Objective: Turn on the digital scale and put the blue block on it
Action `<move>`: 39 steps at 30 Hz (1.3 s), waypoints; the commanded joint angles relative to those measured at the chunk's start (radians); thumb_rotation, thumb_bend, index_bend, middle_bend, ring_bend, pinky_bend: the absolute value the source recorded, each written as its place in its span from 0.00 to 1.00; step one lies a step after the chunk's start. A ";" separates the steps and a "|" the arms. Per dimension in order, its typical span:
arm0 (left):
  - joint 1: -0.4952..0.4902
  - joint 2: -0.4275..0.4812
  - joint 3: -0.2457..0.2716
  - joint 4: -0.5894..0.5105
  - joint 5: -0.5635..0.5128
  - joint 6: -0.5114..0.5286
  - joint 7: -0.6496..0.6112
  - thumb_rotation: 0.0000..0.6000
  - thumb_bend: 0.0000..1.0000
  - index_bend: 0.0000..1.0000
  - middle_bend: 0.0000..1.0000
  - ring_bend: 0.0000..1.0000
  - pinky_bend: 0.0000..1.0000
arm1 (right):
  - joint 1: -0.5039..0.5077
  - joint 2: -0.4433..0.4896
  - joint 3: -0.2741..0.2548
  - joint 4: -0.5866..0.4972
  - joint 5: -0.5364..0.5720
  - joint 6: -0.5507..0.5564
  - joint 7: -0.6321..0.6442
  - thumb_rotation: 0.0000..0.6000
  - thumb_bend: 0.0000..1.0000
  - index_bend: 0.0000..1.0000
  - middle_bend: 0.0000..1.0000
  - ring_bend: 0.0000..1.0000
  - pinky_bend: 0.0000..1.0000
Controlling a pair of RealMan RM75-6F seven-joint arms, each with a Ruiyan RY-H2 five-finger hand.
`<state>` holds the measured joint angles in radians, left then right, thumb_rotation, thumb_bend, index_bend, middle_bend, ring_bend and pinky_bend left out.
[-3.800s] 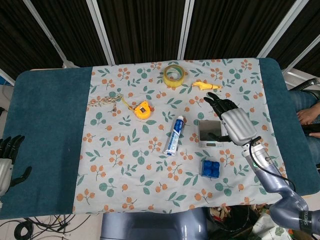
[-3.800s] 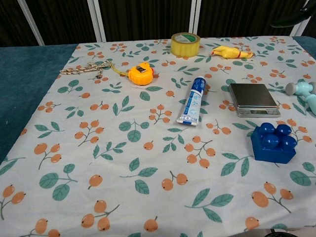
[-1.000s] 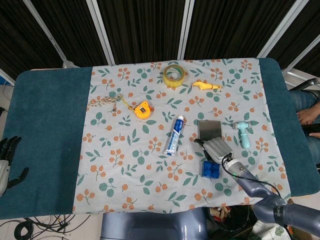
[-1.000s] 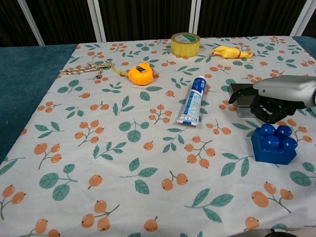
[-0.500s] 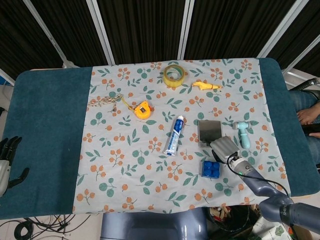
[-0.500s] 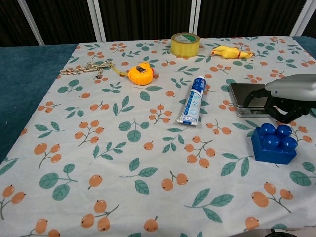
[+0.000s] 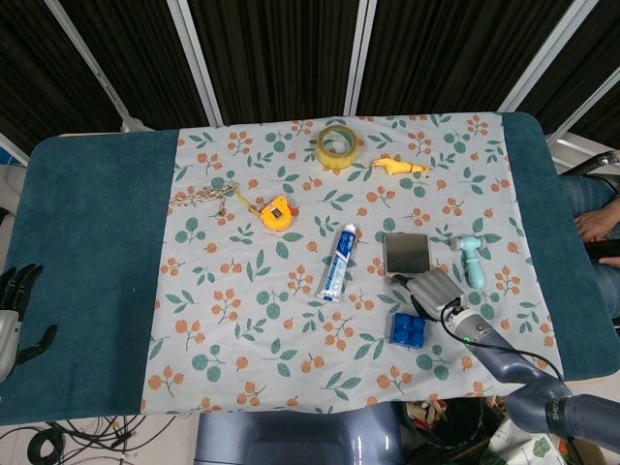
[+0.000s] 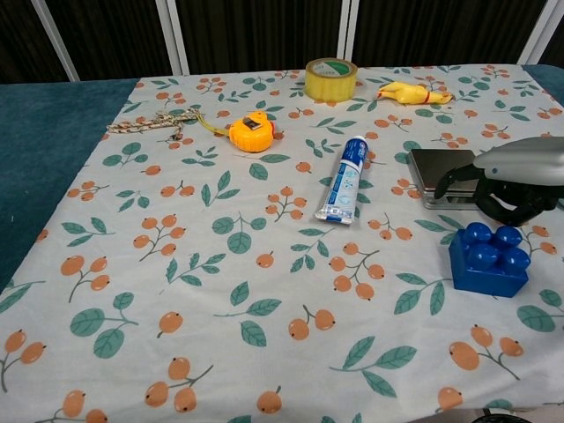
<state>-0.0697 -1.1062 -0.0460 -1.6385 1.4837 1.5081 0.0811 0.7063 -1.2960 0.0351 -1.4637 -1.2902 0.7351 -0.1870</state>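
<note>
The silver digital scale lies right of centre on the flowered cloth. Its display shows between my right hand's fingers. The blue studded block sits on the cloth just in front of the scale. My right hand hovers between them, over the scale's front right corner. Most fingers are curled under, and one dark fingertip reaches the scale's front edge. It holds nothing. My left hand rests at the far left edge, fingers apart, empty.
A toothpaste tube lies left of the scale, and a teal toy to its right. Farther back are a tape roll, a yellow rubber chicken, an orange tape measure and a cord.
Over the last second my right hand barely moved. The block and scale have not moved.
</note>
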 commanded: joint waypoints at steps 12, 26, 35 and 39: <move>0.000 0.001 0.000 0.001 0.000 -0.001 -0.003 1.00 0.30 0.01 0.07 0.03 0.03 | 0.006 -0.013 0.001 0.006 0.026 0.000 -0.018 1.00 0.77 0.21 0.69 0.79 0.63; 0.000 0.001 0.000 0.000 -0.001 -0.001 -0.001 1.00 0.30 0.01 0.07 0.03 0.03 | 0.010 -0.020 0.005 0.005 0.032 0.006 -0.019 1.00 0.77 0.21 0.69 0.79 0.63; 0.000 0.002 -0.001 0.000 -0.002 -0.001 0.000 1.00 0.30 0.01 0.07 0.03 0.03 | 0.014 -0.020 0.000 0.010 0.040 -0.007 -0.022 1.00 0.76 0.21 0.69 0.79 0.63; 0.000 0.002 -0.001 0.000 -0.002 -0.002 0.000 1.00 0.30 0.01 0.07 0.03 0.03 | 0.013 -0.017 -0.002 0.010 0.041 -0.008 -0.020 1.00 0.77 0.21 0.69 0.79 0.63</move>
<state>-0.0696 -1.1045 -0.0471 -1.6384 1.4814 1.5066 0.0811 0.7195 -1.3138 0.0335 -1.4539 -1.2491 0.7279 -0.2068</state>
